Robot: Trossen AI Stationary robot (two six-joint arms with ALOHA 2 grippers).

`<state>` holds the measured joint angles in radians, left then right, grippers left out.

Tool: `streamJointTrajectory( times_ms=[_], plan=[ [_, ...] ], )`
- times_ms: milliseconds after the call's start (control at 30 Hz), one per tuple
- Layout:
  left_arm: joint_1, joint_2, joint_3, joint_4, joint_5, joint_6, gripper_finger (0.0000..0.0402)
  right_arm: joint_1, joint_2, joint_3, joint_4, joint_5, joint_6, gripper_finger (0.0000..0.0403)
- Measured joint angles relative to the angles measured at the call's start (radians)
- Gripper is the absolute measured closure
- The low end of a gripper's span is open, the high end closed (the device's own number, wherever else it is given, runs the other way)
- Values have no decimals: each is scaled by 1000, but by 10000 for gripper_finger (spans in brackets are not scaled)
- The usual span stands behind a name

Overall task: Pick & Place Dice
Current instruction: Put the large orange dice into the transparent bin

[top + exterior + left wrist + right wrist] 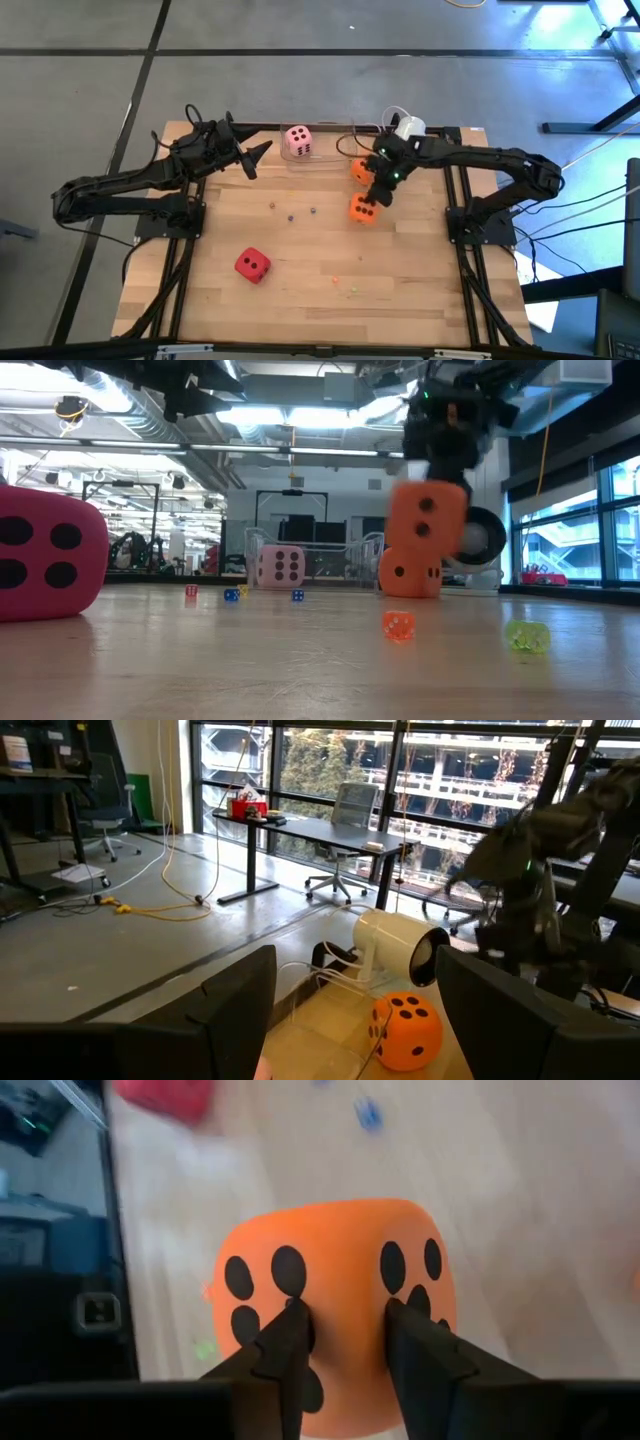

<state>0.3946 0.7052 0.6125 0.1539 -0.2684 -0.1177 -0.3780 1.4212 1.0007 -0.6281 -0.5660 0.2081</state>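
- Nearest the low camera: red die (252,265) sat on the worktop (300,290) toward its front left, well apart from both arms; it filled the left edge of the low view (45,555), a four-pip face showing.
- Small translucent dice lay on the wood to the right of it in the low view: an orange one (398,624) and a green one (527,636).
- Mid-worktop: right gripper (372,198) was clamped on an orange die (362,209). In the right wrist view the two dark fingers (283,1350) pressed into the die's (335,1295) pipped face, narrow set. In the low view this die (428,515) hung clear of the wood, tilted.
- Just behind it: second orange die (360,170) rested on the worktop, near the held one; in the low view (410,572) it appeared directly below the held die.
- A few tiny beads (291,213) lay scattered mid-worktop, between the arms.
- Farther back: pale pink die (297,141) sat at the rear edge inside a clear tray (325,152); six pips faced the low camera (279,566).
- Left gripper (255,158) hovered near the rear left, beside the pink die, fingers spread wide, holding nothing. Its wrist view showed the second orange die (406,1031) and a white cylindrical lamp-like object (400,946) beyond it.
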Motion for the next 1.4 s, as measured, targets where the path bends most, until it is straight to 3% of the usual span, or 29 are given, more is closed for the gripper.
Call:
streamJointTrajectory(
  times_ms=[167, 400, 667, 1000, 1267, 1400],
  plan=[
    [0, 0, 0, 0, 0, 0, 135, -14, 0, 210, 24, 45, -16, 284],
    [0, 0, 0, 0, 0, 0, 132, -40, 27, 461, 37, 515, -226, 286],
    [0, 0, 0, 0, 0, 0, 133, -41, 213, 486, 182, 787, -551, 286],
    [0, 0, 0, -1, 0, 0, 134, -39, 403, 486, 223, 821, -666, 286],
    [0, 0, 0, -1, 1, -1, 132, -37, 499, 486, 247, 896, -777, 286],
    [0, 0, 0, -3, 1, -2, 134, -33, 522, 486, 254, 878, -795, 286]
  ],
)
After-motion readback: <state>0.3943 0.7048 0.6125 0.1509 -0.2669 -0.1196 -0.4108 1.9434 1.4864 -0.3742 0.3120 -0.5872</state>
